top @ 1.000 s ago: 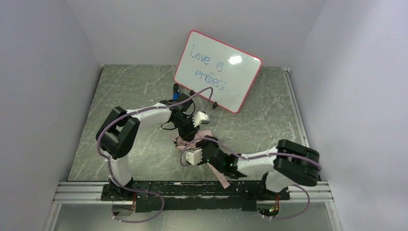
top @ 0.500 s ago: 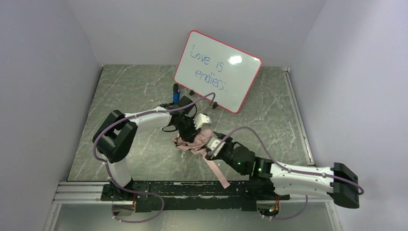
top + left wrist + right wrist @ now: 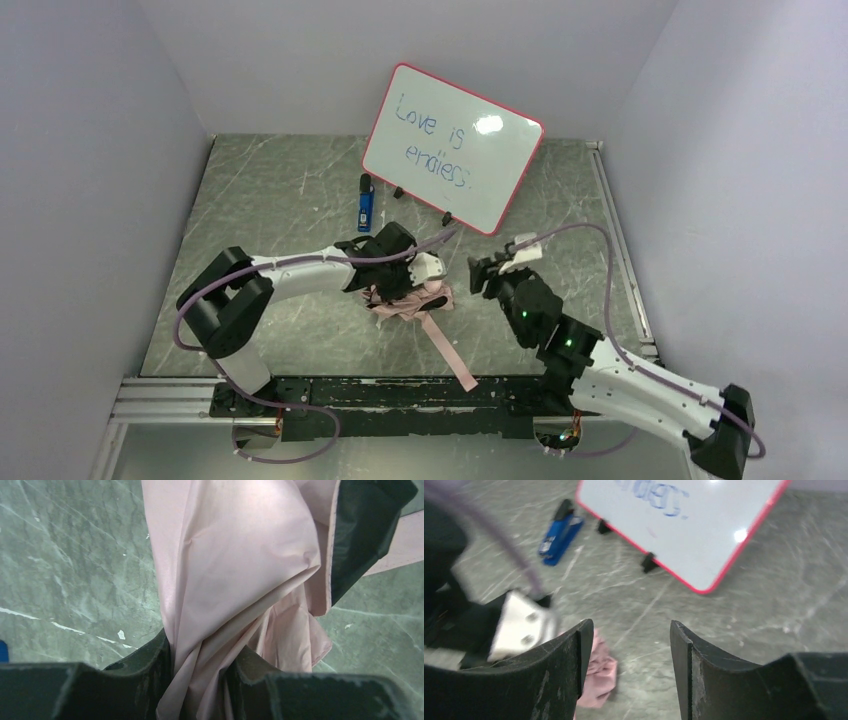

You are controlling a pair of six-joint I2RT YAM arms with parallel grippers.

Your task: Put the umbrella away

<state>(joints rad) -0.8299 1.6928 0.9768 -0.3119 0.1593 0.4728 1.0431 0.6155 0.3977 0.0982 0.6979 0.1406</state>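
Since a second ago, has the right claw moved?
Yes. The right claw has left the umbrella and swung right and back, toward the whiteboard's near corner. It is now open and empty.

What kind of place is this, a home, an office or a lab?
Most likely a robotics lab test cell: a left arm and right arm bolted to an aluminium rail, plain pale walls boxing in a marble-patterned tabletop, and staged props like the whiteboard and pink umbrella.

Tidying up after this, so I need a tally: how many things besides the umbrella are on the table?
2. The red-framed whiteboard stands at the back; a small blue object lies just in front of its left end. More may be hidden from view.
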